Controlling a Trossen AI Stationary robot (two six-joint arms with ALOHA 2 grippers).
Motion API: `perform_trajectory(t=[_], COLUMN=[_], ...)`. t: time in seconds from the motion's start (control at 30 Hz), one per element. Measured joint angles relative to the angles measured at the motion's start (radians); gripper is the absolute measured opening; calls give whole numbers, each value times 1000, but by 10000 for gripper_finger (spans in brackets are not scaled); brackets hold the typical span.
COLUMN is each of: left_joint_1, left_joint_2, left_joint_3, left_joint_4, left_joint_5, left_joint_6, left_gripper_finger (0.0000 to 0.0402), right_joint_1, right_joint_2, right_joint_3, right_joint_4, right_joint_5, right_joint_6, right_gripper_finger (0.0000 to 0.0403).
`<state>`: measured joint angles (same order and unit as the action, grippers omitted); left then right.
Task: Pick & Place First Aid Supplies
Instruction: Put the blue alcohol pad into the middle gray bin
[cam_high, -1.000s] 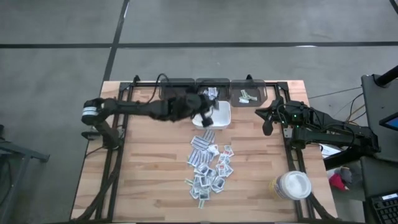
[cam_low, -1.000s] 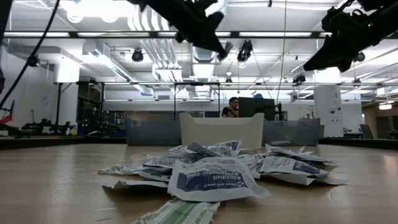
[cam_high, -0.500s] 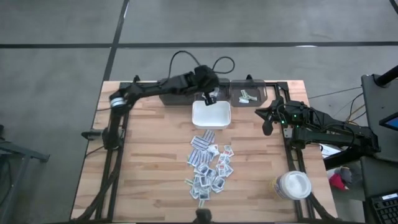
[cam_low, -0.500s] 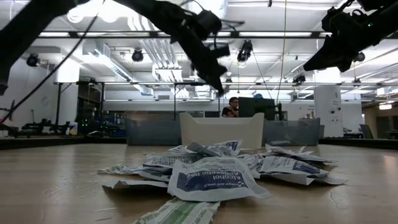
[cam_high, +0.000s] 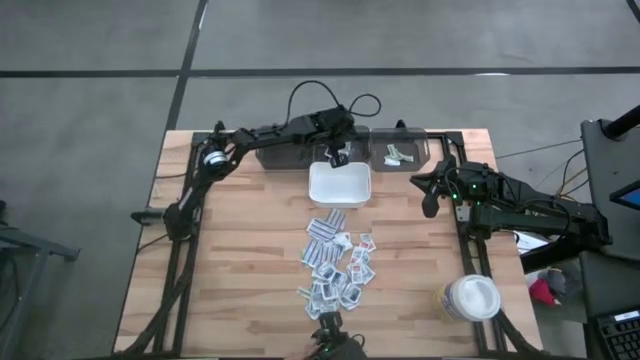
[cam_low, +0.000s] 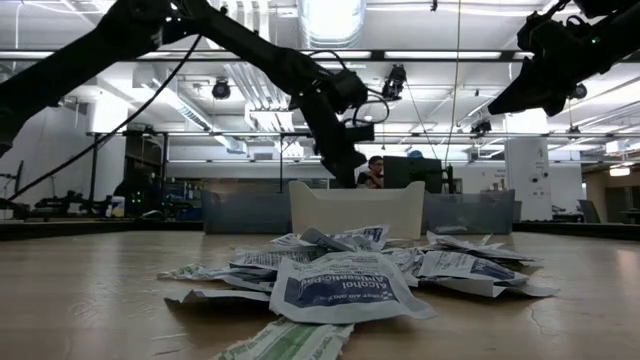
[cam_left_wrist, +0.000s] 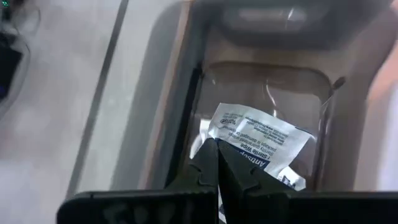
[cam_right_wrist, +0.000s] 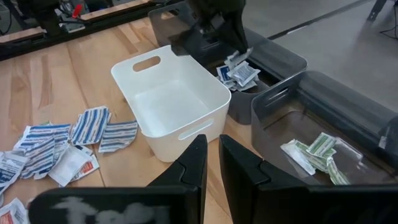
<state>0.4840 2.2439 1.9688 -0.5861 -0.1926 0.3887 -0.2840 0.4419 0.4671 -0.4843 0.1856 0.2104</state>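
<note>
The left gripper (cam_high: 338, 155), reached across from the table's left side, hangs over the middle one of three dark translucent plastic bins (cam_high: 341, 141) at the far edge, just beyond the white square plastic tray (cam_high: 340, 184). Its fingers are pressed fully together, and in the left wrist view a white rectangular packet with blue print (cam_left_wrist: 258, 137) sits right at the fingertips (cam_left_wrist: 214, 163); I cannot tell whether they pinch its near edge or merely rest over it. That packet lies over others in the bin, its long axis running across the bin at a slight tilt, one short end towards each side wall. This looks like the placing step of one cycle: a packet delivered to the middle bin. If it is still held, the next move calls for parting the fingers and lifting clear of the bin walls, then returning to the heap of small flat first aid packets (cam_high: 337, 268) lying loose on the pale wooden tabletop (cam_high: 240, 250) nearer the front. Farther right, the end bin (cam_right_wrist: 323, 149) holds a few greenish-printed packets. The right gripper (cam_high: 430, 195) waits above the table's right edge, fingers nearly closed on nothing, near a round white-lidded jar (cam_high: 468, 297).
</note>
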Motion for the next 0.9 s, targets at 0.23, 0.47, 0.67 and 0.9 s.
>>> perform_trajectory(t=[0.23, 0.47, 0.67, 0.9], left_joint_1=[9, 8, 9, -18], left_joint_2=[5, 5, -3, -66], left_joint_3=[-21, -26, -13, 37], left_joint_4=[-2, 0, 0, -39], left_joint_5=[-11, -12, -43, -101], left_joint_6=[-7, -29, -33, -93], left_gripper_finger=[1, 36, 99, 131], right_joint_1=[0, 0, 0, 0], right_joint_2=[0, 0, 0, 0], right_joint_3=[0, 0, 0, 0], right_joint_4=[0, 0, 0, 0], right_joint_5=[0, 0, 0, 0], right_joint_6=[0, 0, 0, 0], right_gripper_finger=[38, 38, 38, 38])
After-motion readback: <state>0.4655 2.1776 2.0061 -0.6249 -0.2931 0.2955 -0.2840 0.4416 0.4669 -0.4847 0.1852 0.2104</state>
